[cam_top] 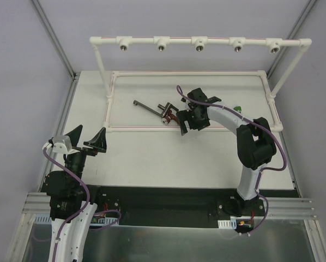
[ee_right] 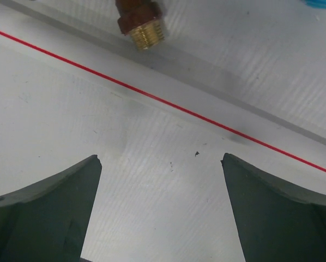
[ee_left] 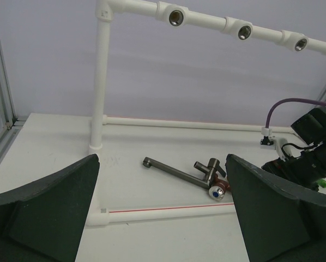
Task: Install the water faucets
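At twelve o'clock of the right gripper [ee_right: 160,164], fingers spread wide, a red-brown faucet [ee_right: 142,24] is lying: likely light, rigid; grasping its body looks safest.

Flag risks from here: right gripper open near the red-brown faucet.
The red-brown faucet sits at the wrist view's top edge, well ahead of the open right gripper. Closing from this pose would likely miss it or pinch only its brass end.
It lies close beside the grey metal tap, so a descent could knock one into the other.
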{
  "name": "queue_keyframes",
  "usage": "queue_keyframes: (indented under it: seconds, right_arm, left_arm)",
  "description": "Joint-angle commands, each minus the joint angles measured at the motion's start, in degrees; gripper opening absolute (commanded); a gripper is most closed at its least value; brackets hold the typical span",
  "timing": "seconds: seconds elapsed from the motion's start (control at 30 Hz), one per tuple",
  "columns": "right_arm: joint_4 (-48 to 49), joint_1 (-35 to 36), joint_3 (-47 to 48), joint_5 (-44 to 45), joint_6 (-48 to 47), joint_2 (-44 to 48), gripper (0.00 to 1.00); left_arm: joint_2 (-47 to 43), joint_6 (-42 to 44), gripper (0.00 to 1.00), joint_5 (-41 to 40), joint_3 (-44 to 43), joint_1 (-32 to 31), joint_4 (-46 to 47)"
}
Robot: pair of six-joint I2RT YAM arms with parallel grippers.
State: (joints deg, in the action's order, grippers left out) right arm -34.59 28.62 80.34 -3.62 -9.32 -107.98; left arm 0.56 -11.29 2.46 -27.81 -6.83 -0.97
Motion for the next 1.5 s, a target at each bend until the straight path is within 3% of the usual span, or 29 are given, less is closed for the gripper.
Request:
queue_keyframes:
  seconds: [0.0,0.23,0.6,0.97,1.17,1.47]
  right_arm:
    - [2.9,-0.1,-0.5,-6.9,-4.6,0.1,0.96]
    - [5.2,-0.1,-2.2,-9.3,-7.3,-0.4,0.96]
    - [7.8,-1.0,-1.4,-2.2,-10.3,2.3,0.96]
    - [8.4,-1.6,-0.6,-4.8,-11.6,-2.1,0.96]
    - [7.7,-1.3,-1.2,-11.1,-11.8,-3.0,0.96]
    - [8.2,5.8,-5.3,-11.5,-7.4,0.8,0.96]
  left_arm:
    - [-10.0,0.6,0.99,-0.3,-1.5,-0.6,1.2]
    - [-9.9,0.7,0.99,-0.3,-1.4,-0.6,1.2]
    - [-9.8,0.7,0.99,-0.3,-1.3,-0.6,1.3]
    - [-9.7,0.8,0.99,-0.3,-1.2,-0.6,1.2]
    - [-9.6,0.7,0.99,-0.2,-1.2,-0.6,1.2]
    - [-9.5,0.8,0.99,-0.1,-1.2,-0.6,1.2]
